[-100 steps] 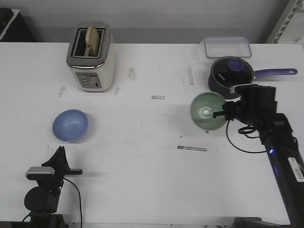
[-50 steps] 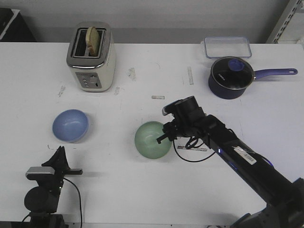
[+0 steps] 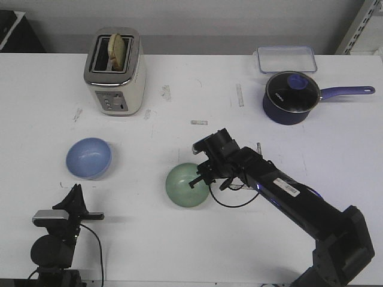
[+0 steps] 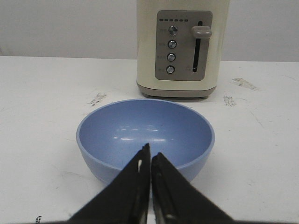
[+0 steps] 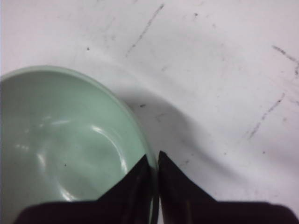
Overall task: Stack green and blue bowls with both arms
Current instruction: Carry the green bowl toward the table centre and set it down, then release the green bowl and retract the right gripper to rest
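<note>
I count two bowls: one blue bowl and one green bowl. I see one toaster holding one slice of bread, one saucepan, one clear plastic container, and two arms.

- A cream toaster with a slice of bread in its slot, upper left.
- A dark navy saucepan with a long handle, upper right.
- A clear lidded container just behind it.
- The white table, scuffed.
</note>
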`<state>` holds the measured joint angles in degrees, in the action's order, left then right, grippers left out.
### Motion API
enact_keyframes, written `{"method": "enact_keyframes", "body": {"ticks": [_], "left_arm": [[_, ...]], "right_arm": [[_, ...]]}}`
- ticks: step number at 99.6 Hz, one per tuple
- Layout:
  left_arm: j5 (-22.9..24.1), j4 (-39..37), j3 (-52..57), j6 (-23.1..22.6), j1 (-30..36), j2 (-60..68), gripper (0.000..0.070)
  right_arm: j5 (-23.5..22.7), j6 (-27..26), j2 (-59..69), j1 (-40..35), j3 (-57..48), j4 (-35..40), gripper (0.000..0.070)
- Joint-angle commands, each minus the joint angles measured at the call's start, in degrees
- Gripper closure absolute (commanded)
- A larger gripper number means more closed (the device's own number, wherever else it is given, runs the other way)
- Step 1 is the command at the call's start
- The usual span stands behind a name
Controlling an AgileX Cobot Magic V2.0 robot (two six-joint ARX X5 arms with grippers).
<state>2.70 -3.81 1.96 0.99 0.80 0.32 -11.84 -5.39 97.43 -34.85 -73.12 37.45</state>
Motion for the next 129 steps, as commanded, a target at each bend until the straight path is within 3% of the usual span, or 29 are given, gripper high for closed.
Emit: {"method": "enact_keyframes", "body": {"ticks": [1, 7, 24, 30, 53, 66, 73, 83, 87, 104, 129], "left_arm": [[-0.1, -0.8, -1.2, 0.1, 0.0, 0.0, 0.0698], [-0.1, -0.8, -1.2, 0.1, 0.0, 0.0, 0.0698], [-0.1, -0.8, -1.2, 0.1, 0.0, 0.0, 0.0698], [-0.1, -0.8, -1.2, 0.1, 0.0, 0.0, 0.0698], [-0.1, -1.1, -1.2, 0.1, 0.0, 0.0, 0.0698], [-0.1, -2.1, -1.2, 0.1, 0.0, 0.0, 0.0698], [-0.1, -2.3, -1.2, 0.1, 0.0, 0.0, 0.0698], [-0.1, -2.3, -1.2, 0.1, 0.0, 0.0, 0.0698], [-0.1, -2.3, -1.2, 0.1, 0.0, 0.0, 0.0698], [-0.1, -2.3, -1.2, 0.1, 0.0, 0.0, 0.0698], [-0.1, -2.3, -1.2, 0.1, 0.0, 0.0, 0.0698]], "right_arm": [[-0.2, -0.5, 1.3, -0.4, -0.8, -0.7, 0.068], [-0.7, -0.4, 1.3, -0.4, -0.8, -0.6, 0.061], [-2.3, -0.3, 1.0, -0.4, -0.9, -0.7, 0.0262], [-2.3, -0.3, 0.9, -0.4, -1.4, -0.5, 0.0228], [-1.8, 2.2, -1.0, 1.2, -8.2, 3.5, 0.0229], [0.0, 3.0, -4.4, 3.5, -11.3, 3.7, 0.0263], [1.4, 3.1, -7.1, 5.4, -11.7, 3.2, 0.0392], [3.5, 3.3, -11.3, 8.5, -11.7, 3.4, 0.0642], [4.7, 3.3, -12.8, 9.9, -11.7, 4.0, 0.0697], [11.8, 4.2, -20.0, 15.2, -8.2, 5.6, 0.0699], [12.3, 5.3, -35.7, 22.0, 12.2, -3.7, 0.0699]]}}
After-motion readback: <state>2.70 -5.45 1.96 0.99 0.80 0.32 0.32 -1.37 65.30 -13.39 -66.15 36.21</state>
